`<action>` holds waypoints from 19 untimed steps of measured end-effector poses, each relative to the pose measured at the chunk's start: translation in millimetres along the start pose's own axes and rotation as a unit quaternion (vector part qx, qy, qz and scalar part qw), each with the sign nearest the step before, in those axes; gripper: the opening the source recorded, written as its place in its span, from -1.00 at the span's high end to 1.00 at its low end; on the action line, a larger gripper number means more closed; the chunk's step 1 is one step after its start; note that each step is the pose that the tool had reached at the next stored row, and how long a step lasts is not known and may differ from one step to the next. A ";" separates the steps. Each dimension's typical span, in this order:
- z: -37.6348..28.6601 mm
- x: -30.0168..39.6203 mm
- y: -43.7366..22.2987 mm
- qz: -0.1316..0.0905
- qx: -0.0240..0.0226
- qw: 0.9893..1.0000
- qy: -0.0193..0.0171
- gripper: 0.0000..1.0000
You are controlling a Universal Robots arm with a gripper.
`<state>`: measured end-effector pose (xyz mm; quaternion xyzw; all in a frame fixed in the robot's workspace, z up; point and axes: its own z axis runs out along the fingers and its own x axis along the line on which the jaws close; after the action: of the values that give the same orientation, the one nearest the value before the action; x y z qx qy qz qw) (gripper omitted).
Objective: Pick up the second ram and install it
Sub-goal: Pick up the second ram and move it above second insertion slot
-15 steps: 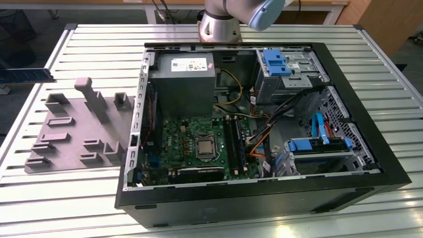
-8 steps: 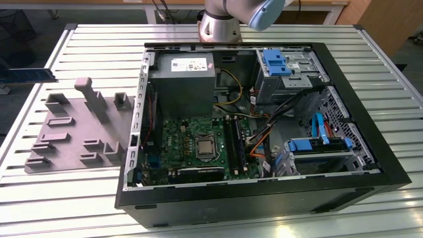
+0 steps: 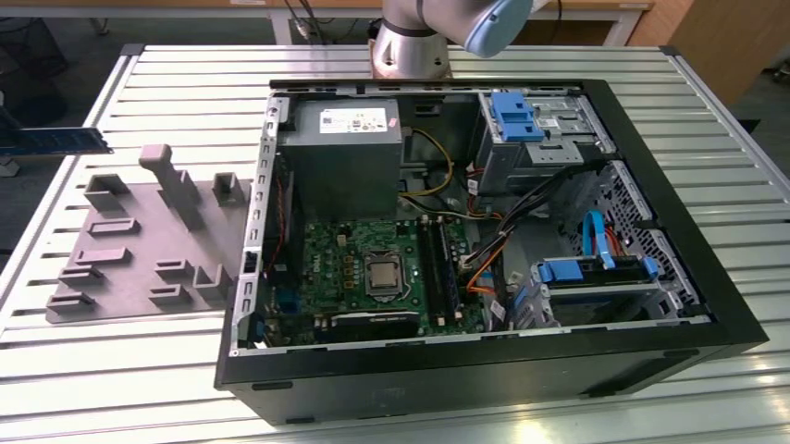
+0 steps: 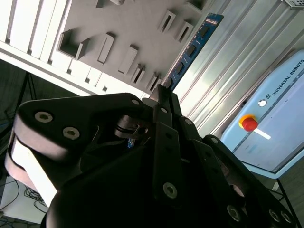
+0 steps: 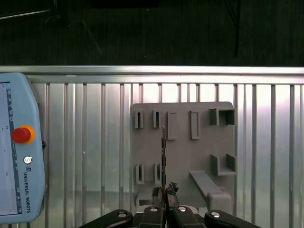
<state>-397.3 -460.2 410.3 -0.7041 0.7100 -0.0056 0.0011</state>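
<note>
Over the grey tray [image 5: 199,156], the second ram [image 4: 190,50] in the hand [image 5: 164,191].

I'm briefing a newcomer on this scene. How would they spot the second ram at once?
Go from the open computer case across the grey tray to the exterior view's left edge. There hangs the second ram, clamped by the pincer in both wrist views: a long, thin blue-green board with dark chips, unlike the case's chunky blue brackets.

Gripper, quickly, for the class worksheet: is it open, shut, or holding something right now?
Gripper: closed, holding the blue ram stick by one end.
</note>
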 end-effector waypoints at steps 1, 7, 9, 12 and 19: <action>0.0 0.0 -0.4 0.000 0.000 1.000 0.000 0.72; 0.0 0.0 -3.1 0.000 0.000 1.000 0.000 0.72; 0.0 0.0 -4.1 0.000 0.000 1.000 0.000 0.72; 0.1 0.0 -5.6 0.000 0.000 1.000 0.000 0.72; 0.1 -0.1 -9.2 0.000 0.000 1.000 0.000 0.72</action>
<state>-388.1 -460.2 410.2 -0.7041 0.7100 -0.0056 0.0011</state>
